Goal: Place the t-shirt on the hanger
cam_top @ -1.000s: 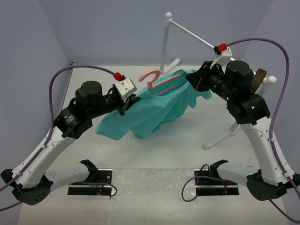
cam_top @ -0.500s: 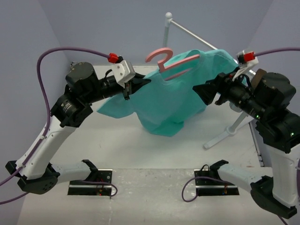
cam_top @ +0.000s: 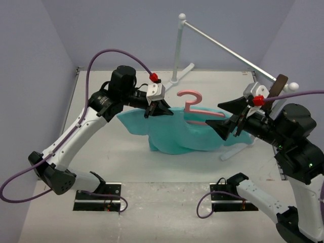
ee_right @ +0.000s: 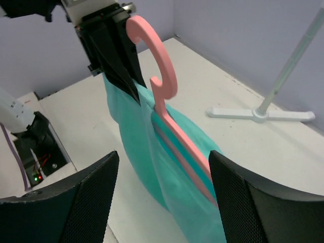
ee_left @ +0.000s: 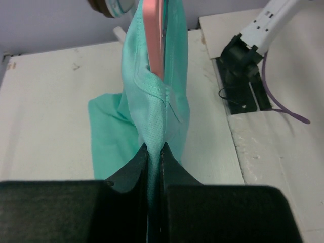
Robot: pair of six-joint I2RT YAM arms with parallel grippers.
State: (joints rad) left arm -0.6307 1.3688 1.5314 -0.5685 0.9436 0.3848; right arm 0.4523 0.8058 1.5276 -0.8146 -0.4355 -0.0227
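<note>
The teal t-shirt (cam_top: 174,135) hangs bunched over the table with the pink hanger (cam_top: 191,103) in its neck, the hook sticking up. My left gripper (cam_top: 161,109) is shut on the shirt's left shoulder; in the left wrist view the cloth (ee_left: 152,101) is pinched between the fingertips of that gripper (ee_left: 153,150), and the hanger (ee_left: 153,35) rises behind. My right gripper (cam_top: 227,118) stands open at the hanger's right end. In the right wrist view the shirt (ee_right: 139,147) and hanger (ee_right: 163,66) lie ahead of that gripper's (ee_right: 163,155) spread fingers, untouched.
A silver rail (cam_top: 228,48) with white ball ends crosses the back right on a white stand (cam_top: 177,50); its foot (ee_right: 258,114) rests on the table. A brown strap-like object (cam_top: 280,84) hangs at the rail's right end. Arm mounts (cam_top: 98,202) line the near edge.
My right gripper has opened and let go of the shirt and hanger. The left arm has carried the shirt toward the centre, and shirt and hanger now hang lower.
</note>
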